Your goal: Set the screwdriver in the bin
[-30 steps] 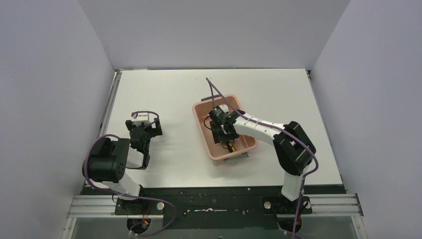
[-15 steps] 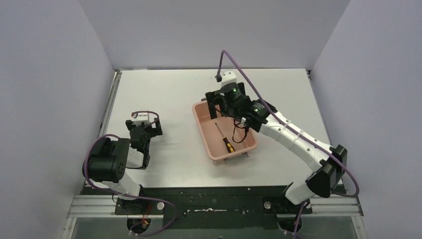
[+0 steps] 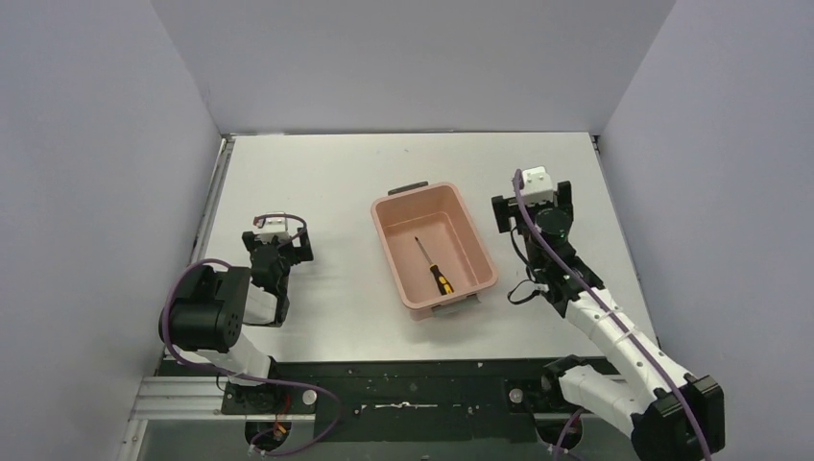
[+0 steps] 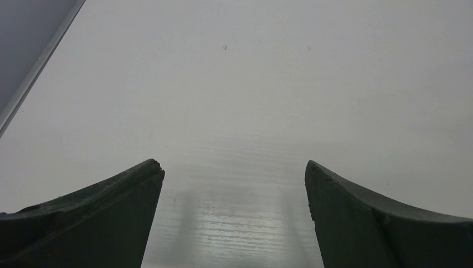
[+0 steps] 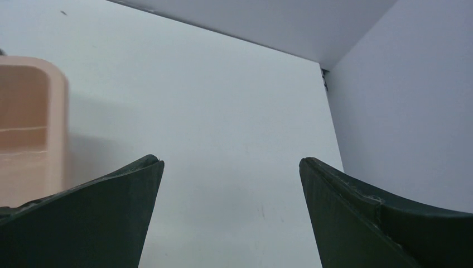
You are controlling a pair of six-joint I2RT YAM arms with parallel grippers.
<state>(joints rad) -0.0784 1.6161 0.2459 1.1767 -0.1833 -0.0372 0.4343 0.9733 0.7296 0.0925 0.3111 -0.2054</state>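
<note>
So, I logged: screwdriver [image 3: 432,265] flat inside bin [image 3: 388,252], handle toward the bases, lying left of right gripper [image 5: 230,164], the nearer arm, jaws spread, empty; left gripper [image 4: 234,167] likewise spread, well apart.

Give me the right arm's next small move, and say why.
Probably just fold the right arm back toward its base: the screwdriver lies inside the bin, and the right end effector hangs open and empty beside it.
</note>
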